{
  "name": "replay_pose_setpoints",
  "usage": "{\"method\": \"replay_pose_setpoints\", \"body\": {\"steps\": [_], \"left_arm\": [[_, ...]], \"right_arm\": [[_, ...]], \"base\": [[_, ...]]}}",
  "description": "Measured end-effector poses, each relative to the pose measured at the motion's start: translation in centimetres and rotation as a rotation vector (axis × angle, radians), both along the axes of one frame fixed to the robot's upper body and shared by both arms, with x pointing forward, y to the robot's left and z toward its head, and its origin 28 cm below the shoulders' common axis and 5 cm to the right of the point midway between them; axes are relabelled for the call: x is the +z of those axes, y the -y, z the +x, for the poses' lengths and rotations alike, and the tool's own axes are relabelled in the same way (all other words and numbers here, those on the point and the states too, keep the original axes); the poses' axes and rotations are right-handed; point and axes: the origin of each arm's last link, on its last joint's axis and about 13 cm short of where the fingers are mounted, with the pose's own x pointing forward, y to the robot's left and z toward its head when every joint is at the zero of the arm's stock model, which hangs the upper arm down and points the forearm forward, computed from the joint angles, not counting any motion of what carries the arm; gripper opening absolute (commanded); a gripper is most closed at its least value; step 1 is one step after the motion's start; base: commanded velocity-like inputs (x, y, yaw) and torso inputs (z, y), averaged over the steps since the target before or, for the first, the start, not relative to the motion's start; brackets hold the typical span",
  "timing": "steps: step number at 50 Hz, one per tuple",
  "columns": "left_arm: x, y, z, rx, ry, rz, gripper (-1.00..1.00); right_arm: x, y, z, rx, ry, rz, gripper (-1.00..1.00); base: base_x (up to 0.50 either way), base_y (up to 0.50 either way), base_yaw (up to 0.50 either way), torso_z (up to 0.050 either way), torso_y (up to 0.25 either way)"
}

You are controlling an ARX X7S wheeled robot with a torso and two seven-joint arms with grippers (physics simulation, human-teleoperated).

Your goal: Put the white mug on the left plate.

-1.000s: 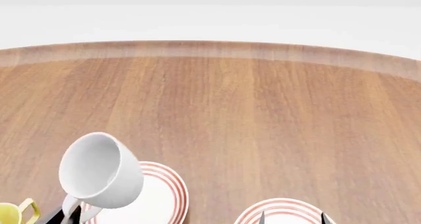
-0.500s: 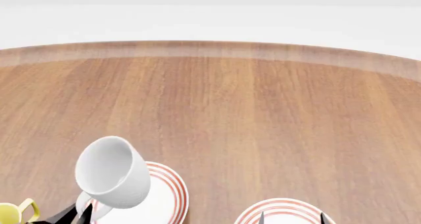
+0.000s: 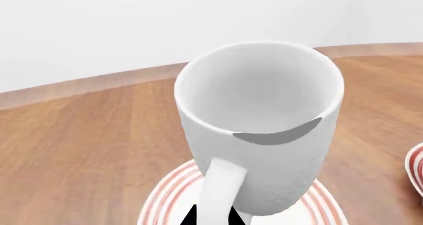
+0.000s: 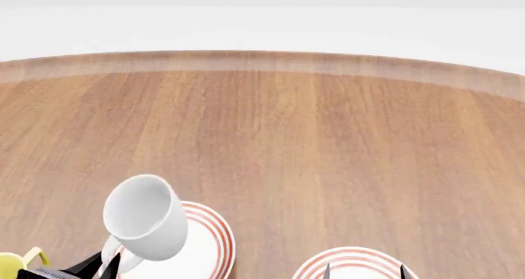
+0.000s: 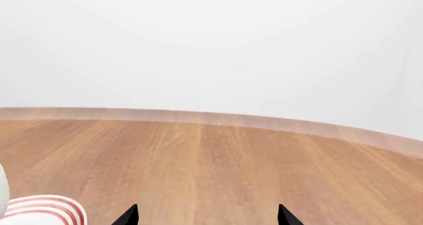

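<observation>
Left pincer point(image 4: 102, 265) is clamped on the mug point(image 4: 146, 216) by its handle, holding it tilted over the near-left edge of the left plate point(image 4: 215, 239). Right pincer point(image 5: 207, 216) sits spread apart with nothing in it, near the other plate point(image 4: 353, 259).

My worry: a handle-only grip lets the mug swing, so if it's let go while leaning it could tip and roll onto the desk point(image 4: 328, 137).

Versus a second ago, the mug has come lower and further over the plate.
</observation>
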Motion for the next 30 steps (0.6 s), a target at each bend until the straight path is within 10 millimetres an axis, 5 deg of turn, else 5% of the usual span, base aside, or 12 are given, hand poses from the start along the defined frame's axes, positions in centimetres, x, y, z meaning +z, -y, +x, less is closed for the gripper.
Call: {"method": "replay_pose_setpoints", "body": {"steps": [30], "left_arm": [[-1.7, 0.2, 1.6, 0.039, -0.062, 0.037, -1.00]], "right_arm": [[0.0, 0.0, 0.0, -0.001, 0.007, -0.002, 1.00]], "base": [[0.00, 0.00, 0.00, 0.000, 0.000]]}}
